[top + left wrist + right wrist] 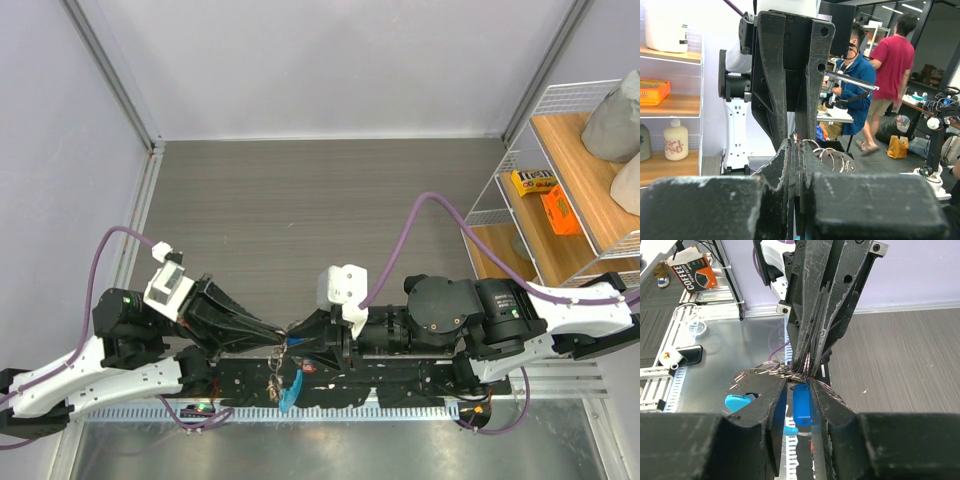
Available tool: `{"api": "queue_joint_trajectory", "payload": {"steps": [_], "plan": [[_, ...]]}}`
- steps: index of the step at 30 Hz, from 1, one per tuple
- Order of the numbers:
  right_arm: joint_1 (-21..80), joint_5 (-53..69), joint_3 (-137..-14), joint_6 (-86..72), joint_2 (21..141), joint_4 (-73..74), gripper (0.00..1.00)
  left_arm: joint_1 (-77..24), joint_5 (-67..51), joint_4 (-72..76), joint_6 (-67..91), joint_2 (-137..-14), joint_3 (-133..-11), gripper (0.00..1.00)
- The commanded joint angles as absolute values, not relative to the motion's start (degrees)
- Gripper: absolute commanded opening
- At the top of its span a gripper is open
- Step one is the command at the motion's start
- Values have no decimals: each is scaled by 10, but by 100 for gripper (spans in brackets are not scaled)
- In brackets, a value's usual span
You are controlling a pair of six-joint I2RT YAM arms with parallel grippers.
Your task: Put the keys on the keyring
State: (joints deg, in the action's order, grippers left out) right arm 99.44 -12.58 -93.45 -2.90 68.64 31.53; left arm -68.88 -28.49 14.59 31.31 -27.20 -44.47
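My two grippers meet tip to tip above the near table edge. My left gripper [284, 336] [797, 146] is shut on the silvery keyring [838, 157]. Its wire loops spread out beside the fingers, and they also show in the right wrist view [764, 370]. My right gripper [301, 346] [800, 380] is part open around a key's blue plastic tag [801, 403], which hangs between its fingers. The keyring's light-blue band [290, 392] [738, 402] dangles below. Other keys [274, 377] hang under the joined tips; their details are hidden.
A wire shelf [560, 190] with orange and yellow boxes stands at the right. The grey wood-grain table top [330, 220] lies beyond the arms. A metal plate and a slotted cable duct [330, 412] run along the near edge.
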Motion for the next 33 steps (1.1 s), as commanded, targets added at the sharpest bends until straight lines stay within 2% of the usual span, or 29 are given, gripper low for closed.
{"api": "queue_joint_trajectory", "payload": {"steps": [1,33], "plan": [[998,-151,-955,-17,680,272,31,-688,-282,171,318,-273,-440,0],[997,-148,-940,-12,671,263,32,-689,-274,152,310,-253,-446,0]]}}
